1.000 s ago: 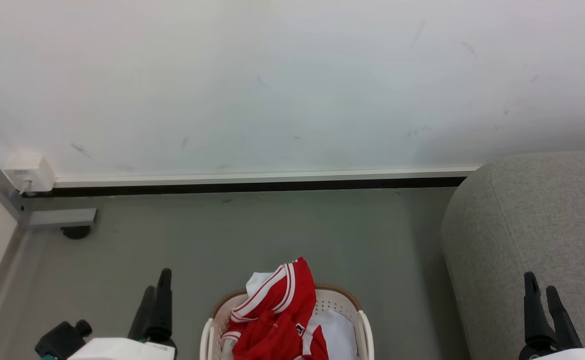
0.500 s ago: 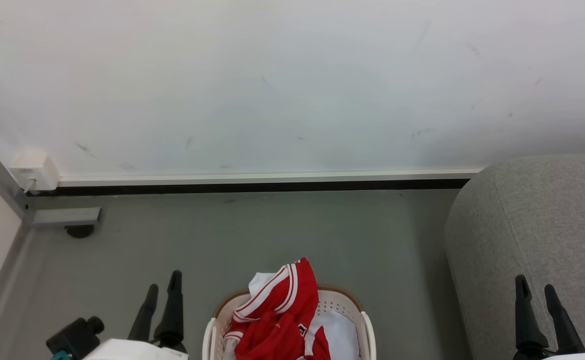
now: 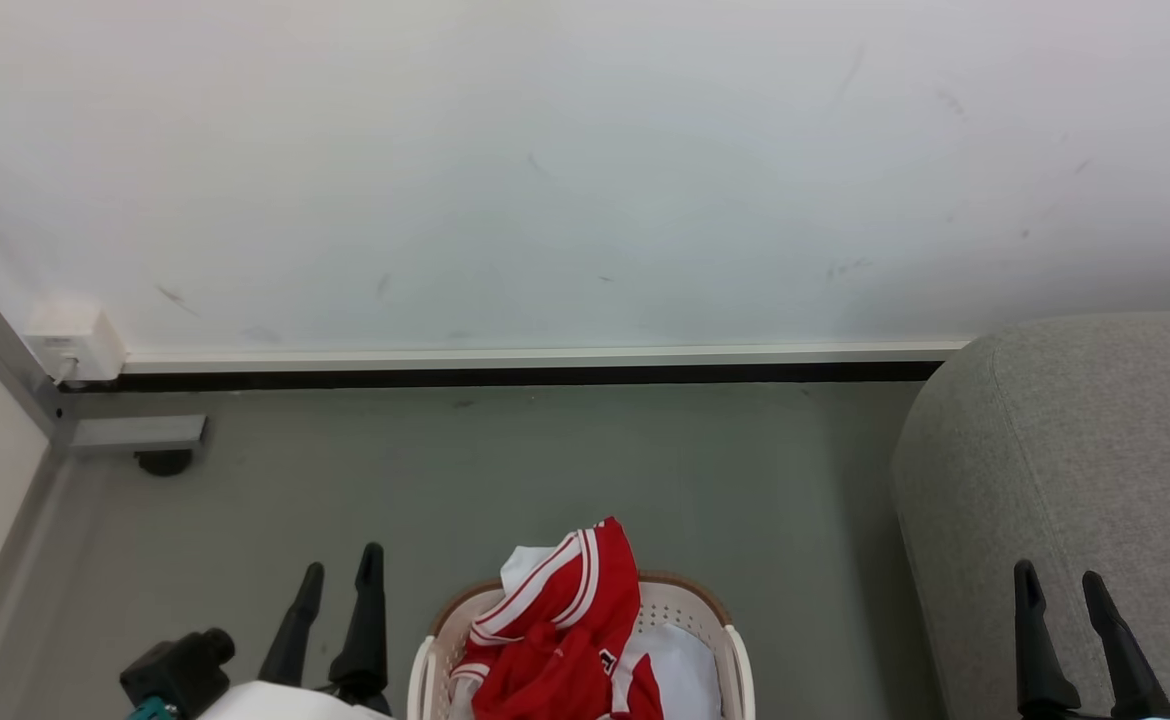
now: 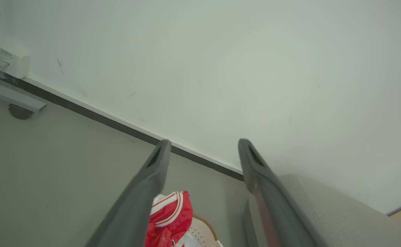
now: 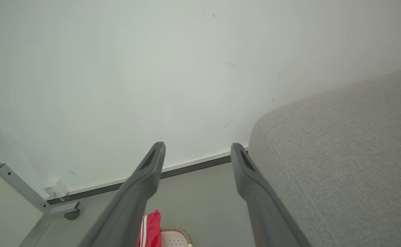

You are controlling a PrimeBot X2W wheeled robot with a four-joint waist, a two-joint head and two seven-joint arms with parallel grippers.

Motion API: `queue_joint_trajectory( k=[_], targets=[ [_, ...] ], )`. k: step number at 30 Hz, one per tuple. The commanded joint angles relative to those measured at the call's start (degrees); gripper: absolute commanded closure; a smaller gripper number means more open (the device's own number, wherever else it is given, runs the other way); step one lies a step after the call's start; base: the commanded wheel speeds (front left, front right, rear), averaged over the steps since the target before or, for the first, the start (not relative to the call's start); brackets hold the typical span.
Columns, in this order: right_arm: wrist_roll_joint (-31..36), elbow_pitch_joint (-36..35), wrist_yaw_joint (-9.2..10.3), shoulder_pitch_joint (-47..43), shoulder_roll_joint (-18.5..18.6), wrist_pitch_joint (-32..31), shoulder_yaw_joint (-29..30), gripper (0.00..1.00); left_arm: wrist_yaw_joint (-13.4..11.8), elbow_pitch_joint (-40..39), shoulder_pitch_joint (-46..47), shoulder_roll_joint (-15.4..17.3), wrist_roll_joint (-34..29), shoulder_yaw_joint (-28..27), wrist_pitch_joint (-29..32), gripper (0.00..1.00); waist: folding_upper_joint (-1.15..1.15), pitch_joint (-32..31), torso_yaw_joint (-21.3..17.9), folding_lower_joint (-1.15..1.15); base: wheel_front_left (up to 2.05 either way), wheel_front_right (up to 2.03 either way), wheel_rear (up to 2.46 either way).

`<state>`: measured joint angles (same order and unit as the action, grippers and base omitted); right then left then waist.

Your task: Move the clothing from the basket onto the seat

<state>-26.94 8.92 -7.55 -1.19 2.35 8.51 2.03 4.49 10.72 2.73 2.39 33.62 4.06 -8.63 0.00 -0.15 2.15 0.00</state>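
Drawn slightly inward since a second ago, the left hand [image 3: 343, 558] at 7 o'clock and the right hand [image 3: 1057, 570] at 5 o'clock are being held released and empty, while the clothing [image 3: 555, 630] is being kept heaped in the basket [image 3: 687, 598] at 6 o'clock, near the seat [image 3: 1075, 440] at 4 o'clock.

On the floor [image 3: 545, 470] at 6 o'clock the basket [image 3: 690, 600], clothing [image 3: 555, 620] heaped in it, seemingly over another cloth [image 3: 680, 665], seat [image 3: 1075, 470] at 4 o'clock, wall [image 3: 585, 170] behind at 12
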Motion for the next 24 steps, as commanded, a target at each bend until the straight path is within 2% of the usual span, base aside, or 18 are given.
queue_joint_trajectory(
  k=[1, 24],
  targets=[
    [2.5, -0.95, 0.07, -0.09, 0.6, 0.8, -0.15, 0.0, -0.14, -0.62, -0.06, 0.53, -2.48, 0.16, -0.68, 0.0, 0.0, 0.02, 0.07, 0.0, 0.0, 0.0, 0.0],
    [13.02, -0.9, 0.09, -1.28, 0.65, 3.69, -0.51, 0.0, -0.33, -1.27, -0.91, 0.61, -15.2, 1.28, -3.55, 0.0, 0.0, 0.11, 0.81, 0.0, 0.0, 0.0, 0.0]
  ],
)
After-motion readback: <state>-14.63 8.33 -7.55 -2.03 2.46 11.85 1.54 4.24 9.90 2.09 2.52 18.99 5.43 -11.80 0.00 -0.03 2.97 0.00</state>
